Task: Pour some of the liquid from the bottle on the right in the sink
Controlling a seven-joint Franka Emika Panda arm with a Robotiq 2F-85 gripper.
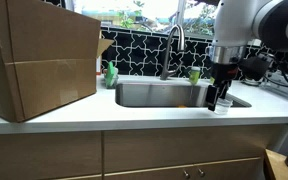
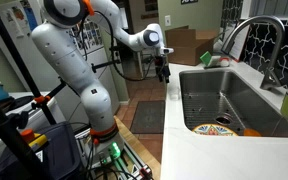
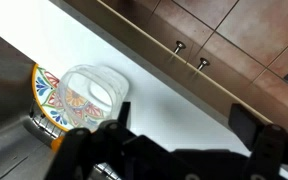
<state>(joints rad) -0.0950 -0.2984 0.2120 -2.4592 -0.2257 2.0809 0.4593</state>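
The arm is reaching over the white counter at the right end of the sink. Its claw is pointing down and hanging just above a clear plastic tub that is sitting on the counter beside the basin's edge. In the wrist view the two fingers are standing spread wide with nothing between them, and the tub is lying ahead of them, not in their grasp.

The bottle is standing untouched on the back ledge just to the right of the faucet, well apart from the claw. It is too small here for me to make out its top.

A brightly patterned plate is lying in the bottom of the sink, near the end where the tub is sitting. A brighter green soap bottle is standing at the sink's other back corner, and a big cardboard box is taking up the counter beyond it. Brown cabinet doors with small metal handles are showing below the counter's front edge.
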